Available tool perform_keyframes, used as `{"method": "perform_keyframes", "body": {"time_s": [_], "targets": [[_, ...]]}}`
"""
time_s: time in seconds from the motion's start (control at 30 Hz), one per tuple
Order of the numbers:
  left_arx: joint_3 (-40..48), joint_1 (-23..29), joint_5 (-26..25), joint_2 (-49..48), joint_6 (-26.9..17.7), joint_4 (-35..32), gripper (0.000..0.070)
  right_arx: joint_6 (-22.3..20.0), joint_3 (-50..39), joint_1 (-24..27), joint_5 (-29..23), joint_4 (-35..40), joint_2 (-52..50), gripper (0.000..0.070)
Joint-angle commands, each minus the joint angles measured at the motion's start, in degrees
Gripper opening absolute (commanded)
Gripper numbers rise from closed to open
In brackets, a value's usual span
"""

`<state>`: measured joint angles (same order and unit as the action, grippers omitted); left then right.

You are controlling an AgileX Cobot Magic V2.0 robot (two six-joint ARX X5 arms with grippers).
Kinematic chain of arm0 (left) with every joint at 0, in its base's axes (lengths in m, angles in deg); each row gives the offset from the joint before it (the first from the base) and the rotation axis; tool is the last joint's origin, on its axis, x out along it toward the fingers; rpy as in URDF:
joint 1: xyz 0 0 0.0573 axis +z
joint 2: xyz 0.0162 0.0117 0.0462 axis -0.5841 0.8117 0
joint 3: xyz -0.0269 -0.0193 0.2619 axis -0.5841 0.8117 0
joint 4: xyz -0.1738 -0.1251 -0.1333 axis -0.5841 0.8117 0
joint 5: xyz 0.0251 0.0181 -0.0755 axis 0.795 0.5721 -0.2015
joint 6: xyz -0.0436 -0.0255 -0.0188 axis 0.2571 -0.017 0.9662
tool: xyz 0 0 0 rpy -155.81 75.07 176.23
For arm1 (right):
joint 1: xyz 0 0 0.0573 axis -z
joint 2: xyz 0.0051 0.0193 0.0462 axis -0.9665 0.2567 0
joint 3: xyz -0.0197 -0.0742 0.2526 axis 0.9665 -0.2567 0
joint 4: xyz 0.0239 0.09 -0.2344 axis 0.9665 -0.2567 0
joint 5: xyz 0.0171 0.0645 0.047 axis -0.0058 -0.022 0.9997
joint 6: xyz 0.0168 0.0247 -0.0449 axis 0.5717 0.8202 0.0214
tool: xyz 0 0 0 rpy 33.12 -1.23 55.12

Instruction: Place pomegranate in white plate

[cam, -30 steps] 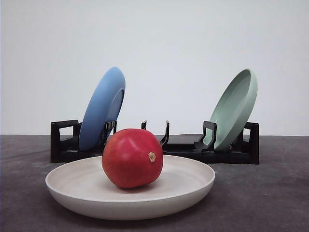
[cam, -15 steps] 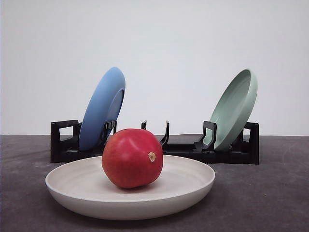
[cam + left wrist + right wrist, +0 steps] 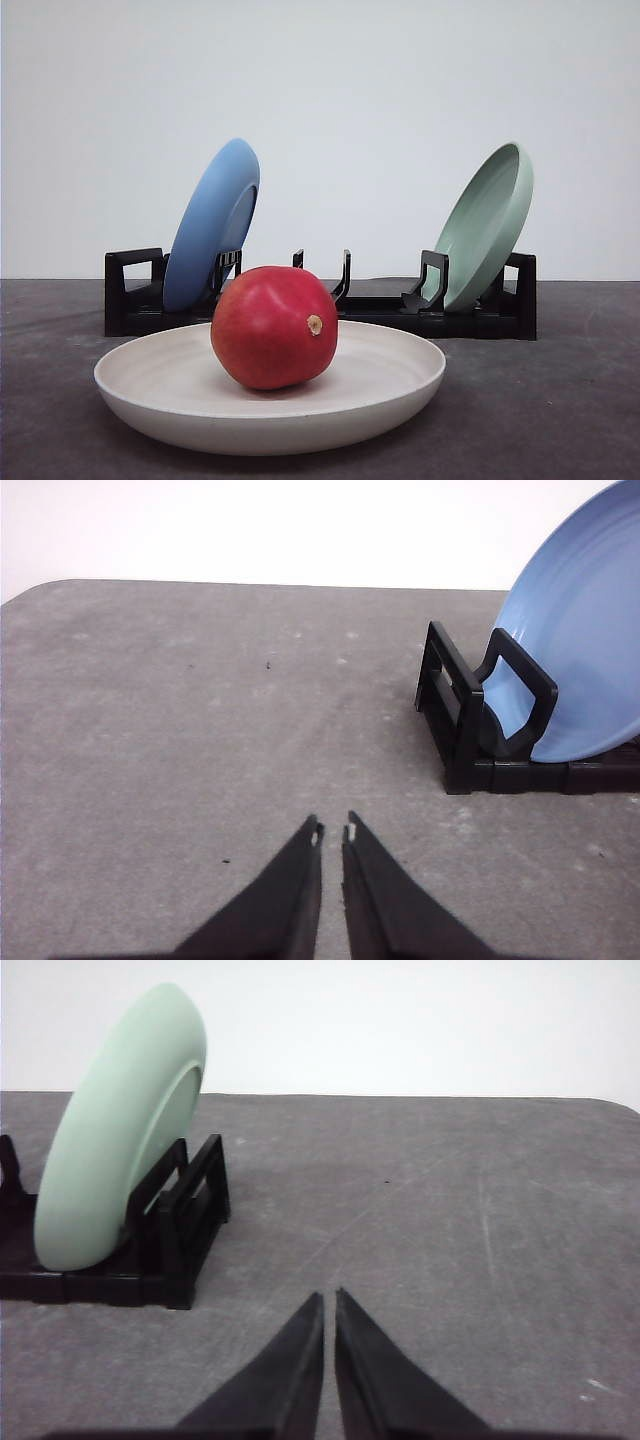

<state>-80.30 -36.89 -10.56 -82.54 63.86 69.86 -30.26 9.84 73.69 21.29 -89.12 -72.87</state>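
Front view: the pomegranate [image 3: 274, 327] sits in the white plate [image 3: 160, 405], stem nub turned toward the right, resting at about the plate's middle. Behind it a black rack [image 3: 130, 300] runs across the grey table [image 3: 560, 410], with a blue plate [image 3: 212, 222] leaning in its left end and a green plate [image 3: 486, 225] leaning in its right end.

Left wrist view: my left gripper [image 3: 333, 830] is clenched, tips almost touching with nothing between them, low over bare table. The blue plate [image 3: 580, 650] stands in the rack's [image 3: 460, 720] end, well off to one side.

Right wrist view: my right gripper [image 3: 329, 1298] is clenched too, holding nothing. The green plate [image 3: 120, 1130] leans in its rack end [image 3: 185, 1225], well apart from my fingertips.
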Motion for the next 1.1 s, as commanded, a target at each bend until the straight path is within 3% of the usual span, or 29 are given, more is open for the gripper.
{"method": "perform_keyframes", "body": {"time_s": [0.0,1.07], "targets": [[0.5,0.0,0.3,-0.1,0.4,-0.6,0.0019,0.1,-0.2,0.0,-0.1,0.6,0.0,0.0014],[0.5,0.0,0.3,-0.1,0.4,-0.6,0.0019,0.1,-0.2,0.0,-0.1,0.6,0.0,0.0014]]}}
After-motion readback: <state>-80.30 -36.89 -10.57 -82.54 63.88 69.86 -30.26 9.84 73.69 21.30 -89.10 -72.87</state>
